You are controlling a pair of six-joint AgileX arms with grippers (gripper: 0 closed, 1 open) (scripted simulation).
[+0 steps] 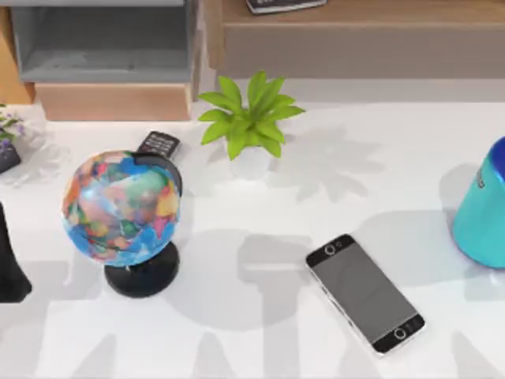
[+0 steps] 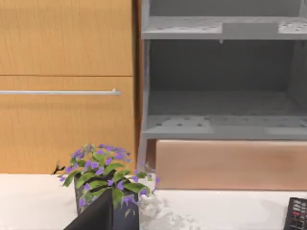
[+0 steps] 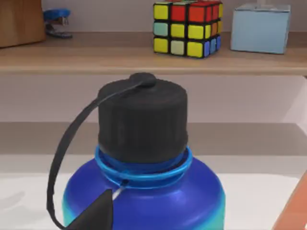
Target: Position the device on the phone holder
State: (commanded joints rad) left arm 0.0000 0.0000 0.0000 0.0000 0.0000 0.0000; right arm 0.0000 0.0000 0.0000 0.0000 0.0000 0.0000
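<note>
Seen from above: white table (image 1: 237, 347) with a smartphone (image 1: 364, 293) lying flat, screen up, set diagonally, home button end toward the near right. Well left of it, a colourful globe (image 1: 122, 208) on a black stand, with a dark keypad remote (image 1: 158, 144) partly tucked behind. Green potted plant (image 1: 251, 118) at the back. Blue-teal water bottle (image 1: 483, 207) at the right edge, apart from the phone. Dark shape (image 1: 9, 257) at the left edge, cut off; cannot tell what.

Left gripper (image 2: 98, 215) a dark wedge just before a purple-flowered pot plant (image 2: 106, 175), grey shelving (image 2: 223, 127) beyond. Open or closed: cannot tell.

Right gripper (image 3: 96, 211) close against the bottle's shoulder, black cap directly ahead, Rubik's cube (image 3: 188, 28) on a wooden shelf (image 3: 144, 60) behind. Open or closed: cannot tell.
</note>
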